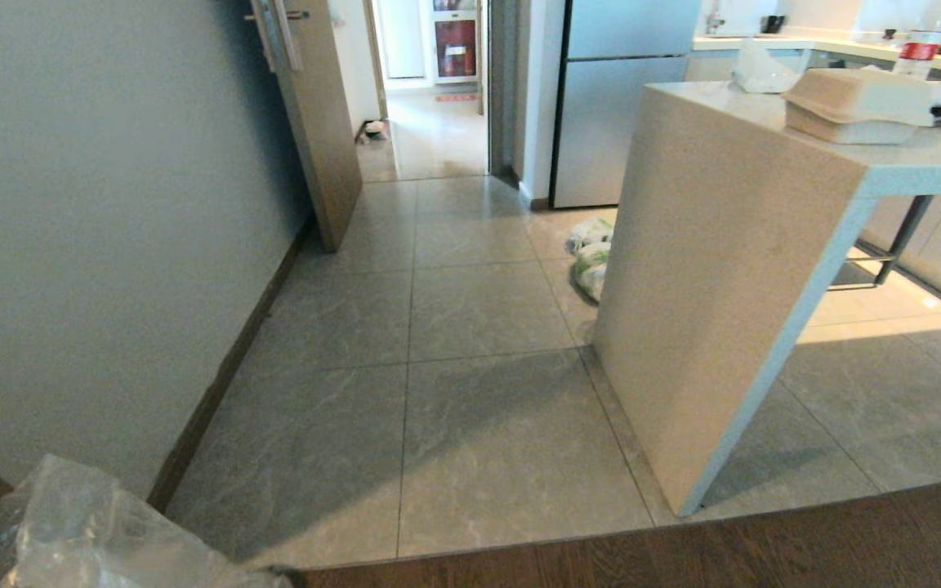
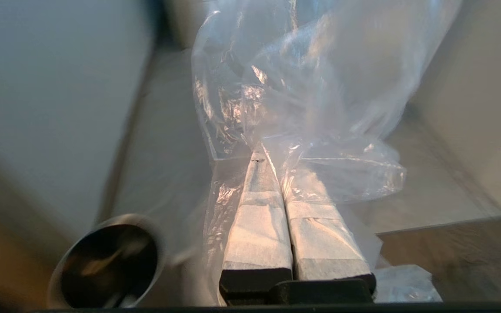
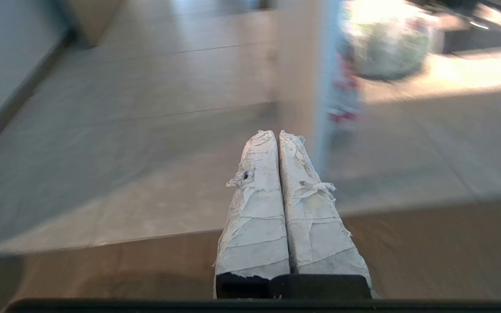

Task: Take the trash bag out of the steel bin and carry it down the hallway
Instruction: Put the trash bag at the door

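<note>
Trash bag (image 2: 302, 108) pinched in left gripper (image 2: 262, 152); right gripper (image 3: 278, 132) pressed together, empty; no legible writing.

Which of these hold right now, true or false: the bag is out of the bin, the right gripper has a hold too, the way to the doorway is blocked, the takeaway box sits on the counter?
1. The left gripper is shut on the trash bag, which is out of the steel bin. True.
2. The right gripper grips the bag too. False: it is shut on nothing.
3. A chair blocks the hallway. False: no chair shows; white bags with green print lie beside the counter.
4. A takeaway box sits on the counter. True.
</note>
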Controlling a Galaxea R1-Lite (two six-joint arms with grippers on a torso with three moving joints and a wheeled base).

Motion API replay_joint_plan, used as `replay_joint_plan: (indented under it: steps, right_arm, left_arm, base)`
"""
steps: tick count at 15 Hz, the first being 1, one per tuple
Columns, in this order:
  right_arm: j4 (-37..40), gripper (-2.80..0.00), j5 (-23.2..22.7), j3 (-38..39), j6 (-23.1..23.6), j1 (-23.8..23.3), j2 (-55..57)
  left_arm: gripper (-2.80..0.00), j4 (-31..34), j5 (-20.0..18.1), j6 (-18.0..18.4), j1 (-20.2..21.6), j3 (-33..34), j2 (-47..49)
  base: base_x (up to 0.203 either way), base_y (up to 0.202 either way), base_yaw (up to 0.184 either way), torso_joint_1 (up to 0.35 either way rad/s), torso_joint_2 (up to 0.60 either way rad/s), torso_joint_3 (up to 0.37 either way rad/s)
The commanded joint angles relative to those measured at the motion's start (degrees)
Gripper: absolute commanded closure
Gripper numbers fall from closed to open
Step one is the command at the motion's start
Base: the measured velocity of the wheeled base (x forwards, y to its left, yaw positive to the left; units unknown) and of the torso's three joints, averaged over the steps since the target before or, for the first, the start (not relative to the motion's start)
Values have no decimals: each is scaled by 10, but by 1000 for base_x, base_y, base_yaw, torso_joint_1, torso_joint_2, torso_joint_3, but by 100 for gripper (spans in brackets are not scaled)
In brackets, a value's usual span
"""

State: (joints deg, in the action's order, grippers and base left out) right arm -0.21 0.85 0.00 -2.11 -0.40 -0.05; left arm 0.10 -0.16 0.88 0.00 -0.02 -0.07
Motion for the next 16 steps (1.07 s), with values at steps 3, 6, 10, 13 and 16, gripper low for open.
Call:
replay_joint_plan:
  steps: [3,6,10,13,16]
  right_arm:
    - [1,0,-1,1,5,0,0]
    - [2,0,-2,1,7,1,0]
    - [2,0,-2,1,9,1,0]
    - [2,0,-1,1,8,0,0]
    - [1,0,-1,1,6,1,0]
  left_arm:
    - [0,0,0,-1,0,1,1]
    - [0,0,1,-2,0,1,1]
    - [0,0,1,-1,0,1,1]
    - [0,0,0,-1,0,1,1]
    - [0,-1,0,-2,0,1,1]
  base:
    - [0,-10,192,21,-70,-61]
    - [1,-9,187,10,-12,-11]
    - [-1,0,27,2,1,-1]
    - [0,0,0,0,0,0]
    - [0,0,0,0,0,0]
